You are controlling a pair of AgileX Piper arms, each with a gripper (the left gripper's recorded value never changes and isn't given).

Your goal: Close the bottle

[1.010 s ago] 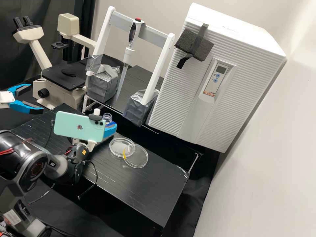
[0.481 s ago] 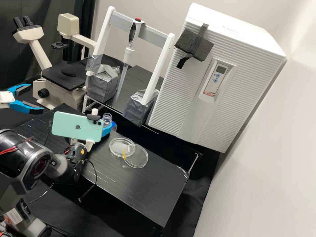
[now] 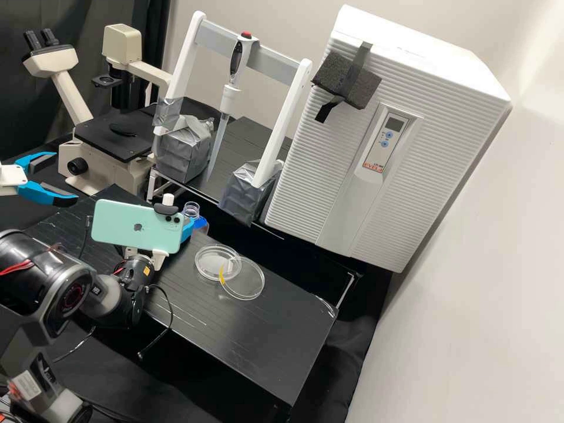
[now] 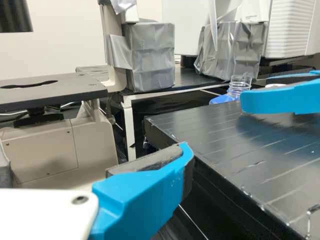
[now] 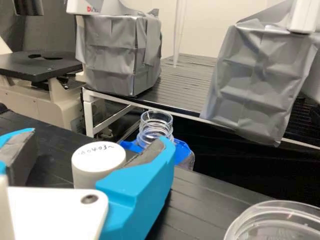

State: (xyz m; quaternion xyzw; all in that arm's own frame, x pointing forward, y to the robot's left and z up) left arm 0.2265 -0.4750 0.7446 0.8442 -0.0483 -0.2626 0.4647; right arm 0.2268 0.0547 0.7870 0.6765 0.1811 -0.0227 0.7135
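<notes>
The clear bottle stands open-mouthed at the far left edge of the black bench. In the right wrist view the bottle rises just beyond my right gripper, which is shut on the white cap. The cap sits a little left of the bottle mouth, at about its height. A mint phone on the wrist hides most of the right gripper. My left gripper hangs open off the bench's left side with nothing in it. From its own view the left gripper faces the distant bottle.
Two clear petri dishes lie right of the bottle. A microscope, a pipette stand on foil-wrapped feet and a big white machine stand behind. The bench's near right part is bare.
My right gripper, with the cap, has shifted slightly left and back, staying close to the bottle. The left gripper has hardly moved.
</notes>
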